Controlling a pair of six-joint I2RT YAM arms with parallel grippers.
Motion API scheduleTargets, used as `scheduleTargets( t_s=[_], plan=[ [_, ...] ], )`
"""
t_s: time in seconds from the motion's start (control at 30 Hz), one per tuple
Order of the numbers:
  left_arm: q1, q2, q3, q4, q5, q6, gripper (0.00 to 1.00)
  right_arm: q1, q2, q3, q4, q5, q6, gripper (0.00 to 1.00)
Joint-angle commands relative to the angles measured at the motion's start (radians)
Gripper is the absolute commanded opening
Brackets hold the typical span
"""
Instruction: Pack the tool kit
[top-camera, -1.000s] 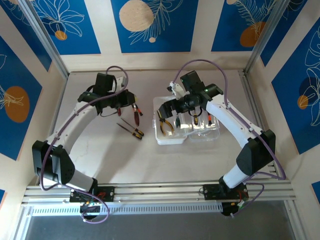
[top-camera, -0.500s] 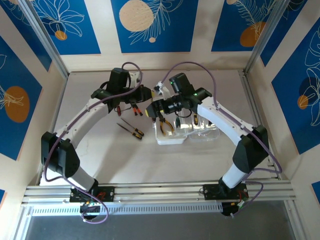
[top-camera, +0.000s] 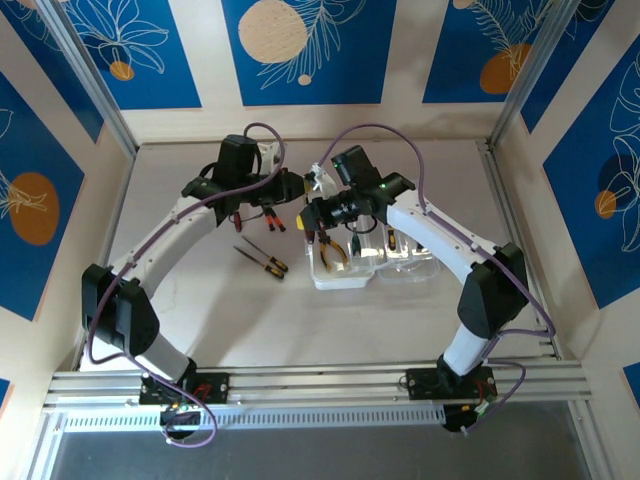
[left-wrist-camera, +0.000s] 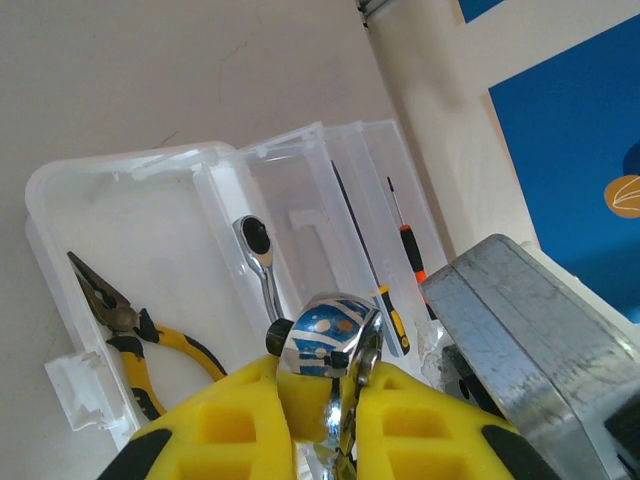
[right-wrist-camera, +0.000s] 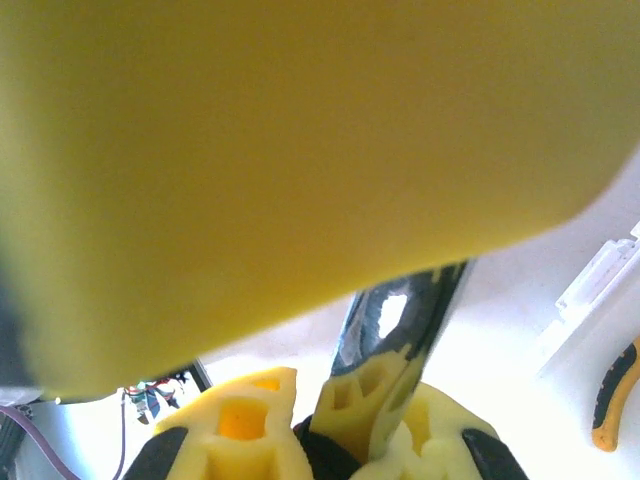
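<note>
Holding a chrome tool (left-wrist-camera: 325, 330) in the left gripper (left-wrist-camera: 320, 378), clenched on its rounded end; pinching what looks like the shaft of the same piece in the right gripper (right-wrist-camera: 345, 425), likewise clamped; meeting in mid-air just over the left edge of the tool kit (top-camera: 345, 278), lying open on the desk (top-camera: 200, 300). Packed inside: yellow-handled pliers (left-wrist-camera: 140, 335) in one half, a ratchet (left-wrist-camera: 262, 255) and thin screwdrivers (left-wrist-camera: 408, 250) in the other; waiting on the desk to the left of the case, some loose screwdrivers (top-camera: 262, 258). Probably a handover, so plenty to spoil it: pulling apart with both sides clamped, twisting the slick chrome askew or straining the arms; letting go on one side before the other has a firm bite, dropping the piece onto the case rim and jolting the packed contents; crowding so close, knocking finger against finger.
</note>
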Motion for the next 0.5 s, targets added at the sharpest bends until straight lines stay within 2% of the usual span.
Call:
scheduleTargets(
  t_s=[0.0,0.03,0.1,0.2,0.33,0.47],
  plan=[
    [-0.009,-0.012,0.034,-0.029,-0.040,0.057,0.15,0.008,-0.037,0.026,-0.036,0.008,-0.030,0.00],
    [-0.005,-0.020,0.044,-0.066,-0.071,0.080,0.32,0.001,-0.046,0.022,-0.050,0.017,-0.034,0.00],
    [0.014,-0.039,0.056,-0.124,-0.127,0.123,0.57,-0.022,-0.065,0.012,-0.079,0.046,-0.039,0.00],
    [0.075,-0.084,0.047,-0.192,-0.201,0.163,0.81,-0.062,-0.093,-0.002,-0.136,0.104,-0.050,0.00],
    [0.178,-0.134,0.008,-0.277,-0.275,0.207,1.00,-0.105,-0.104,-0.006,-0.232,0.243,-0.065,0.00],
    [0.258,-0.166,-0.068,-0.328,-0.313,0.233,1.00,-0.146,-0.077,-0.011,-0.308,0.399,-0.060,0.00]
  ],
)
